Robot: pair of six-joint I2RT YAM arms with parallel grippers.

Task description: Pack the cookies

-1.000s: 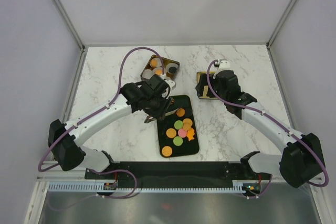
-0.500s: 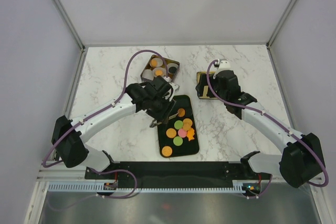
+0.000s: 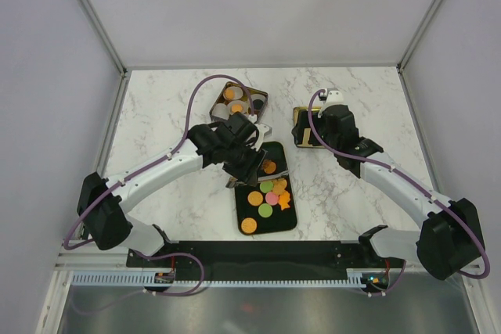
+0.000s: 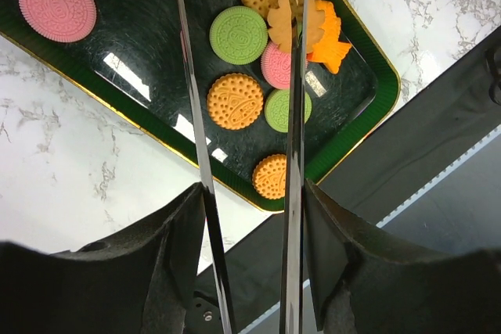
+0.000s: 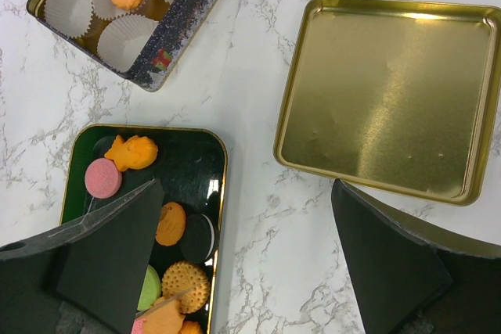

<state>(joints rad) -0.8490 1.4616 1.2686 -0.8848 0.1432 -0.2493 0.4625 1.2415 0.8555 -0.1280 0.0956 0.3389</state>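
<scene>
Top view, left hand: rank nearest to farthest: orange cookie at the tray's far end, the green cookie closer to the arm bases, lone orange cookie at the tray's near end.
From the left hand:
1. Orange cookie, far end, just right of the hand.
2. Green cookie, near side of the middle cluster.
3. Lone orange cookie, at the tray's near end.

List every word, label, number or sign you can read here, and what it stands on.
None can be read in any view.
Round pink cookie: embossed pattern, too fine to read.
Dark square tin: printed red and green decoration on its side wall, blurred, no legible words.
Square gold metal lid: plain.
</scene>
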